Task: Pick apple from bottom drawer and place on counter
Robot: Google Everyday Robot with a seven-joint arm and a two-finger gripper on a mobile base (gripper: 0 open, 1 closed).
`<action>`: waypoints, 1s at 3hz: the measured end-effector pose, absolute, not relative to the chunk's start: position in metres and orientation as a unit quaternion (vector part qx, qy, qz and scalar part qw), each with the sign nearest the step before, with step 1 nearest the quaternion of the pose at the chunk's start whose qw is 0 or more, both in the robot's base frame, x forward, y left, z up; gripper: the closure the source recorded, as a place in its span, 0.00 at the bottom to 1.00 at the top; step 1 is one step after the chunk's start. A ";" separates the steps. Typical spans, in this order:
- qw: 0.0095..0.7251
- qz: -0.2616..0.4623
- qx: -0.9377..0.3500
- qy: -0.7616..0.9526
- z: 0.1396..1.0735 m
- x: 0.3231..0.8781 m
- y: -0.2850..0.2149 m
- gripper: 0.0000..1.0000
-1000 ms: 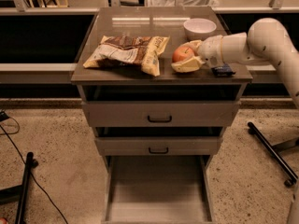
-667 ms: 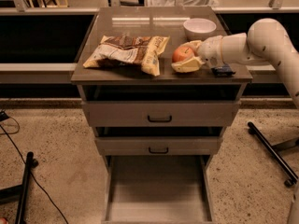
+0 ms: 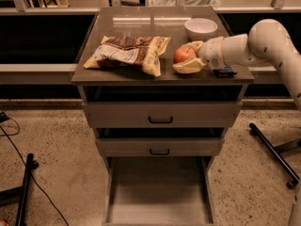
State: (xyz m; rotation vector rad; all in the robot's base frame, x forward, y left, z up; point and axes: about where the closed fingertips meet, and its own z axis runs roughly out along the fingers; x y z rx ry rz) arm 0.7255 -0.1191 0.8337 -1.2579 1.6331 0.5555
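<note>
Gripper (image 3: pixel 185 57) is over the right front part of the counter (image 3: pixel 141 27), coming in from the right on the white arm (image 3: pixel 265 39). Fingers (image 3: pixel 188 68) are opening around the apple (image 3: pixel 182 54). I see one behind it and one in front, standing apart, so the apple is no longer pinched between them. The apple sits low, at the counter surface; I cannot tell whether it rests its weight there.

- White bowl (image 3: pixel 201 28): just behind the fingers, apart from them.
- Chip bag (image 3: pixel 128 53): flat on the counter left of the fingers, its nearest corner close to the front finger, not touching.
- Small dark blue item (image 3: pixel 225 71): right of the fingers, under the wrist, by the counter's front edge.
- Bottom drawer (image 3: pixel 159 194): well below the fingers, pulled out toward me.
- Two upper drawers (image 3: pixel 161 113), black handles: between the bottom drawer and the counter.
</note>
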 end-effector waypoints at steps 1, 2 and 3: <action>0.482 0.228 -0.516 0.670 0.834 0.725 -0.119 0.00; 0.478 0.233 -0.520 0.668 0.833 0.725 -0.115 0.00; 0.485 0.204 -0.548 0.650 0.858 0.705 -0.122 0.00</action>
